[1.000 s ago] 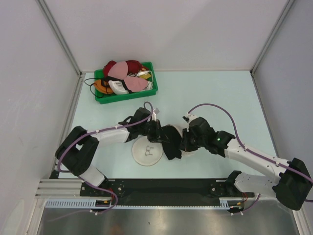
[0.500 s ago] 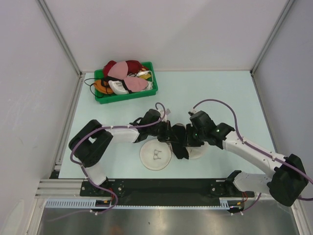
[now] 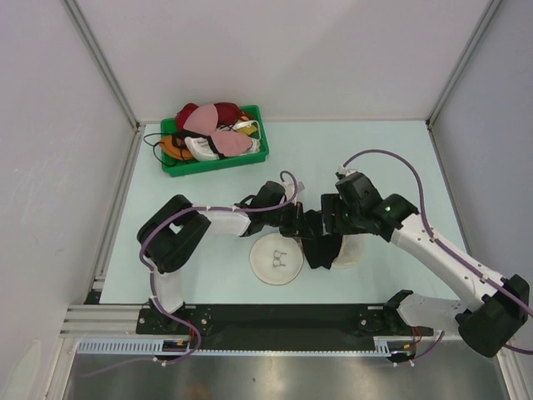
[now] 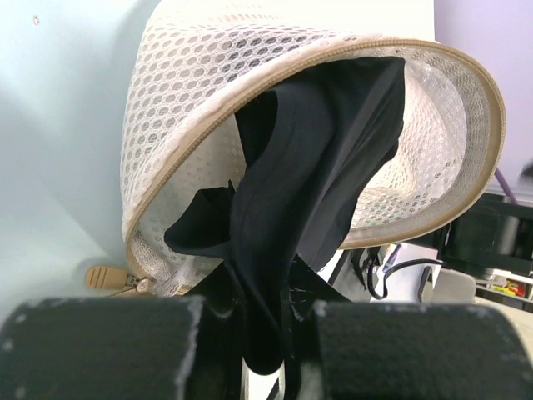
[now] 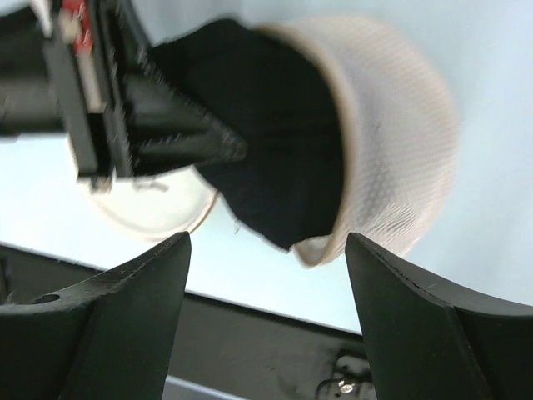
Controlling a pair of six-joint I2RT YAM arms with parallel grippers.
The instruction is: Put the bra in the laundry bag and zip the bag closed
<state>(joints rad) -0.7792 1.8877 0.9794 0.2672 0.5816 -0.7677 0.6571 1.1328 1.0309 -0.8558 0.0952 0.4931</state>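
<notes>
My left gripper point(image 4: 268, 337) is clamped on the bra point(image 4: 308, 183), pinching a fold of black fabric right at the bag's mouth. The bra hangs across the open bag point(image 4: 191, 83), partly inside the mesh dome, with a flap spilling over the zip rim.

The right gripper point(image 5: 266, 246) has let go. A second ago its jaws were together, down by the bag. Now they stand wide apart with nothing between them, held clear of bag and bra.

Over that second the bag, the bra and the lid point(image 3: 276, 260) have slid to the right across the table point(image 3: 375, 158), and my left arm has stretched out further to follow. The lid lies flat just left of the bag. The green bin point(image 3: 215, 142) of other bras has not moved from the far left.
</notes>
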